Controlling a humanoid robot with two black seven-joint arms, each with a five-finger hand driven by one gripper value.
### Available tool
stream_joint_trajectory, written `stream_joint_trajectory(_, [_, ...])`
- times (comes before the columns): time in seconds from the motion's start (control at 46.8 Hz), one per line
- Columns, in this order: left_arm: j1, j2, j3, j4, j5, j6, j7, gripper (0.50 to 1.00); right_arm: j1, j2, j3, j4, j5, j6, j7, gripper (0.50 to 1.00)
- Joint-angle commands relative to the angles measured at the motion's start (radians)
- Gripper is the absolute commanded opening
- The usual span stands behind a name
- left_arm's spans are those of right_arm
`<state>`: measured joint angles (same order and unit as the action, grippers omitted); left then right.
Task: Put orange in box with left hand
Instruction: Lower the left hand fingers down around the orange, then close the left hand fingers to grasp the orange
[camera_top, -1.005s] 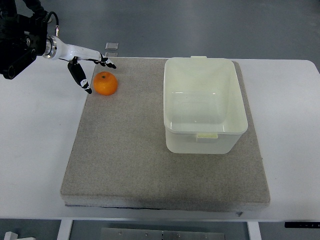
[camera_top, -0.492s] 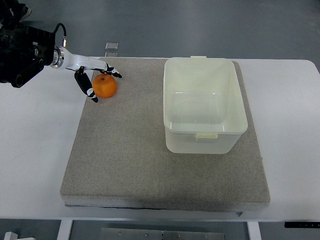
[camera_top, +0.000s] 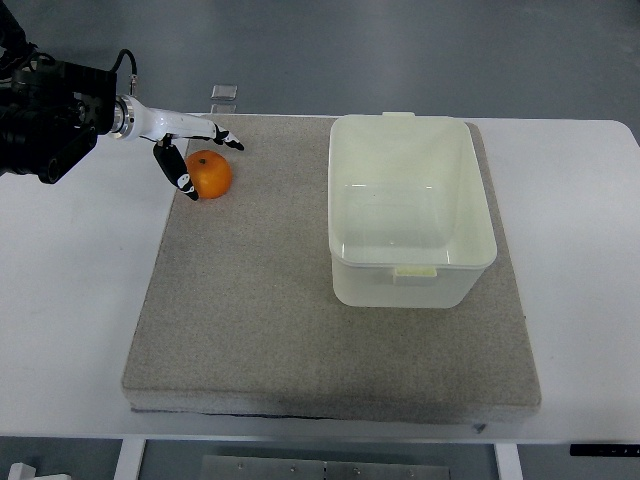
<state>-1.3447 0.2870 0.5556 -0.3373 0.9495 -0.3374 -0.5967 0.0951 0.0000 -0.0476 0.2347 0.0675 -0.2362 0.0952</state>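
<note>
Lying between spread robot hand (camera_top: 190, 148) fingers, orange (camera_top: 209, 174), ungrasped

Round orange (camera_top: 210, 174) with a small dark stem spot on top, sitting on the far left part of the grey mat, pale translucent box (camera_top: 410, 210), rectangular, open-topped and empty, standing upright on the far right part, well apart from the orange

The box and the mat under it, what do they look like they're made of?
The box looks like translucent, milky plastic with a smooth, slightly glossy finish: the mat shows faintly through its walls and its rim catches light. The mat looks like grey felt or a foam-backed fabric, matte and speckled, with a soft, thick edge at the front; which of the two cannot be told.
</note>
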Motion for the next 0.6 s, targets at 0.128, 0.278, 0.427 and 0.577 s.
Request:
stream_joint_trajectory(0.128, [0.007, -0.005, 0.003, 0.004, 0.003, 0.008, -0.002, 0.992, 0.000, 0.000, 0.000, 0.000, 0.000, 0.000, 0.000, 0.944])
stream_joint_trajectory(0.278, [0.007, -0.022, 0.003, 0.007, 0.003, 0.012, 0.000, 0.992, 0.000, 0.000, 0.000, 0.000, 0.000, 0.000, 0.000, 0.944])
stream_joint_trajectory(0.427, [0.010, -0.043, 0.009, 0.012, 0.005, 0.024, 0.000, 0.992, 0.000, 0.000, 0.000, 0.000, 0.000, 0.000, 0.000, 0.944])
stream_joint_trajectory(0.577, [0.016, -0.080, 0.047, 0.067, 0.006, 0.044, 0.002, 0.992, 0.000, 0.000, 0.000, 0.000, 0.000, 0.000, 0.000, 0.944])
